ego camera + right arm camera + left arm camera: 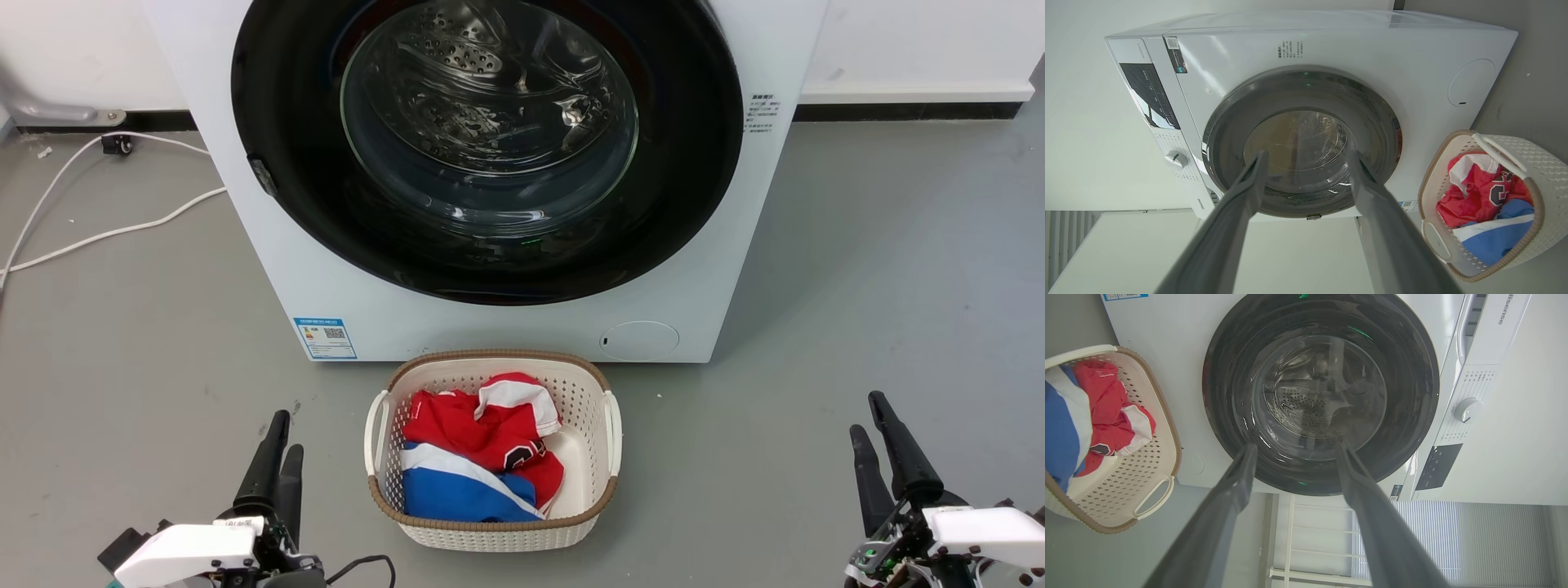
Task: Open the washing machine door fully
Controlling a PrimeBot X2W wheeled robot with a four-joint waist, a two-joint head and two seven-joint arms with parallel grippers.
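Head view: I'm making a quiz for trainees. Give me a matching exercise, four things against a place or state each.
1 washing machine door
2 basket
3 blue label sticker
4 white cable

A on the floor, left of the washing machine
B shut
C holds red and blue clothes
D low on the machine's front, left corner

Pairs: 1-B, 2-C, 3-D, 4-A

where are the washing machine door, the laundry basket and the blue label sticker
washing machine door (692, 163): head view, black rim, right side
laundry basket (498, 356): head view, brown far rim
blue label sticker (325, 338): head view, its middle
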